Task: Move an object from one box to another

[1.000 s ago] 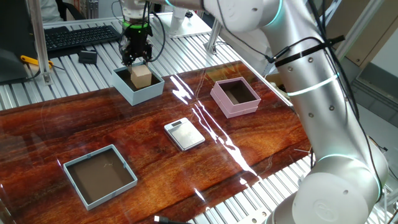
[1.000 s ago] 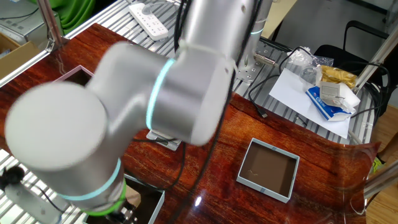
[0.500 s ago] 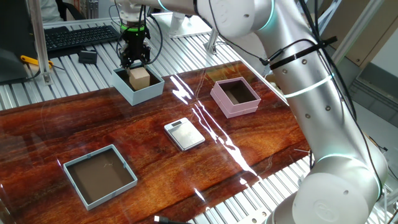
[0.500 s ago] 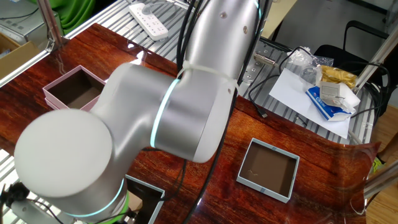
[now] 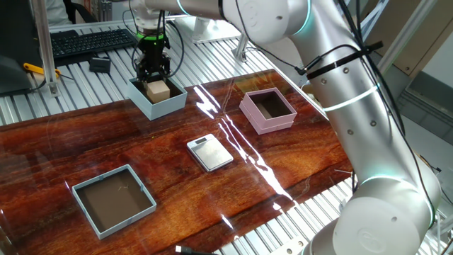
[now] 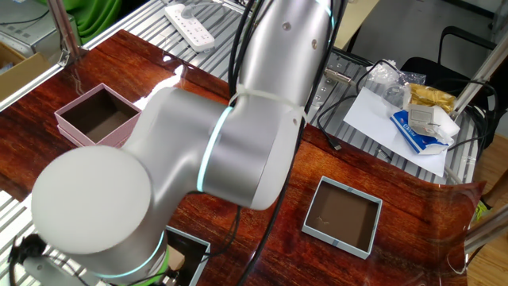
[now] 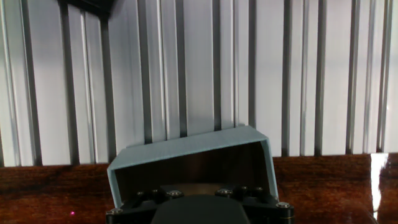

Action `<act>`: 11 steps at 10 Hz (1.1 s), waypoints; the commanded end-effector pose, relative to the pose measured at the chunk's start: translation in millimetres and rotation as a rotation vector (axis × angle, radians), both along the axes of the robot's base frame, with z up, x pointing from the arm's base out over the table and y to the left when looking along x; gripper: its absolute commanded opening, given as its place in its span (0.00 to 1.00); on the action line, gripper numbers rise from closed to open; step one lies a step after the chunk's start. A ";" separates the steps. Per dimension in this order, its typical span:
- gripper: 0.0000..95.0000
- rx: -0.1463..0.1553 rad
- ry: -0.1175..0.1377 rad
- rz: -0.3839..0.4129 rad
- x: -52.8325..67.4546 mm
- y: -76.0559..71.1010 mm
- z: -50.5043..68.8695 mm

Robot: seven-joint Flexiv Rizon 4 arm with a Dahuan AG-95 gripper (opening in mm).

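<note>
The tan cube (image 5: 158, 90) sits low inside the light blue box (image 5: 161, 105) at the table's far edge, its top just above the rim. My gripper (image 5: 153, 75) comes straight down onto it, the dark fingers closed on the cube's upper sides. The pink box (image 5: 272, 122) stands with nothing in it to the right, well apart; the other fixed view shows the pink box (image 6: 82, 137) too. In the hand view I look down on the blue box's far wall (image 7: 186, 145); my hand's dark body hides the cube and the fingertips.
A flat silver scale (image 5: 210, 153) lies mid-table. A wide, shallow grey-blue tray (image 5: 83, 186) sits at the front left, also visible as tray (image 6: 319, 229). A keyboard (image 5: 92, 41) and small dark items lie on the slatted metal top behind the blue box. My arm spans over the right side.
The gripper has gone down a little with the cube, which now sits deeper in the light blue box. The arm's upper links have shifted in the other fixed view.
</note>
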State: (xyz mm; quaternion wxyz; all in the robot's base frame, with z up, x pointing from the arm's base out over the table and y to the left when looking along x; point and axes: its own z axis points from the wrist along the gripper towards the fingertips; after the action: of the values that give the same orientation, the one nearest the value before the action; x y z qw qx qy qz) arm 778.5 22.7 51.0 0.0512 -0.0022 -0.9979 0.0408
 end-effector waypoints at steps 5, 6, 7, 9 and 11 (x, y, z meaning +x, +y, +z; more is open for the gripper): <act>0.00 -0.003 0.002 -0.028 -0.5 0.9 -1.7; 0.20 -0.003 -0.003 -0.040 -2.0 1.2 -2.2; 0.20 -0.002 -0.009 -0.061 -3.7 1.5 -2.9; 0.40 -0.001 -0.017 -0.072 -5.4 1.8 -3.2; 0.40 -0.004 -0.029 -0.061 -6.3 1.7 -2.6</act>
State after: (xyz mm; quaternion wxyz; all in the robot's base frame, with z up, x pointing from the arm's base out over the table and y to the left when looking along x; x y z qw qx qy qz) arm 768.0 24.1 48.6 0.0329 -0.0330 -0.9981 0.0410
